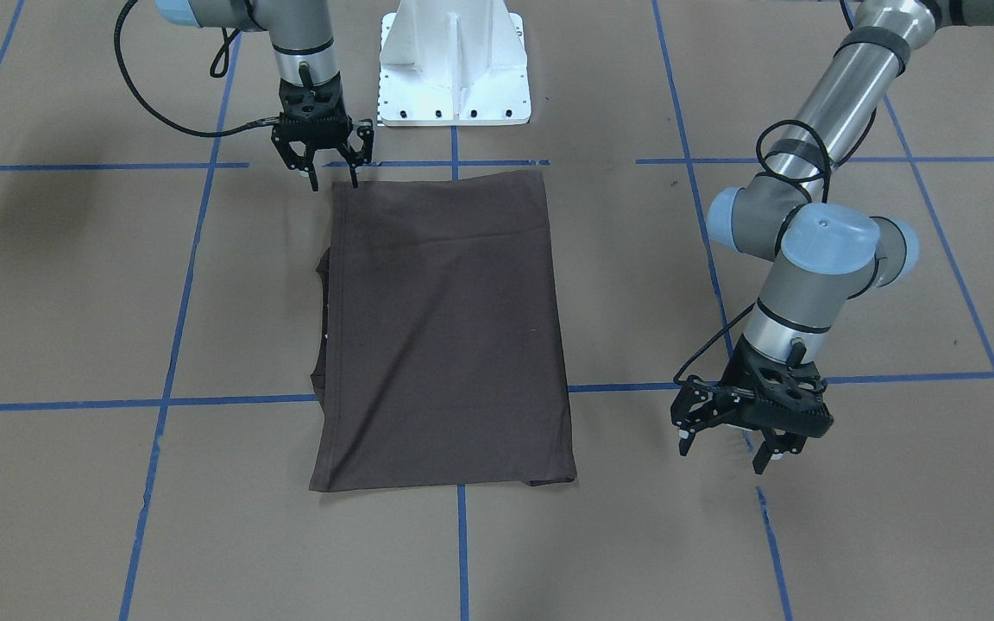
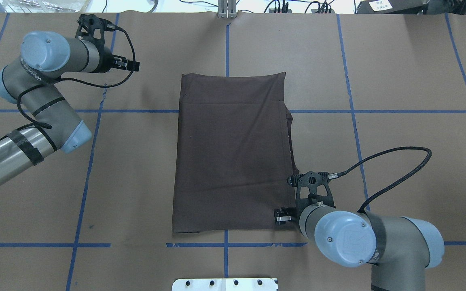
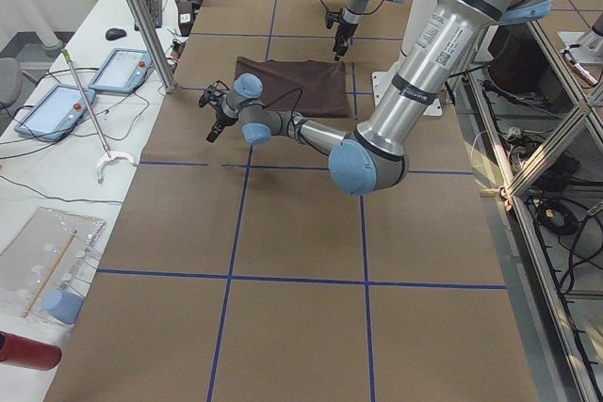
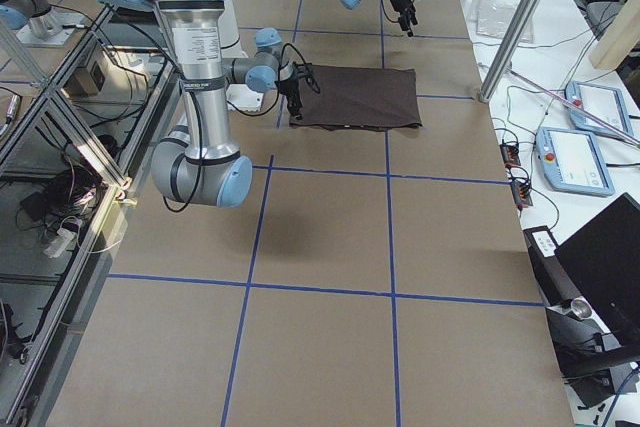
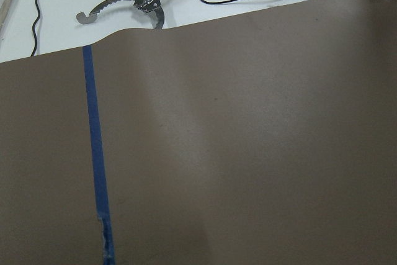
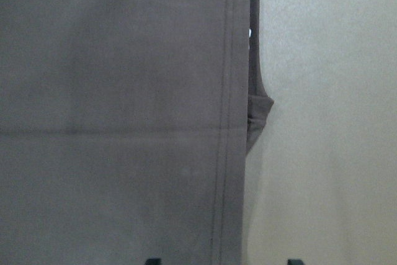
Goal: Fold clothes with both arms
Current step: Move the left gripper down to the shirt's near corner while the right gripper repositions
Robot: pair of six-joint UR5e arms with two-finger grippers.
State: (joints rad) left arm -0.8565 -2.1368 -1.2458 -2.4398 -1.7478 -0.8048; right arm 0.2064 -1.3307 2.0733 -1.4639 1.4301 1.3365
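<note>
Left gripper (image 1: 721, 453) spread wide, empty, well clear; T-shirt (image 2: 231, 153) flat mid table (image 2: 399, 60), lengthwise folds look done (sleeve bit peeks out right edge); right gripper (image 1: 333, 181) open astride its near-right corner, so crosswise fold probably remains.

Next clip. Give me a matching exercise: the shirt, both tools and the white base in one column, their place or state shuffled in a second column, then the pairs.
1. dark grey-brown T-shirt of thin knit
2. left arm's black two-finger tool
3. right arm's black two-finger tool
4. white bolted pedestal base

A. open, over the bare brown paper-covered table, clear of the cloth
B. at the table's robot-side edge, behind the cloth
C. folded into a flat rectangle mid-table
D. open, at the cloth's corner nearest the robot

Pairs: 1-C, 2-A, 3-D, 4-B.
</note>
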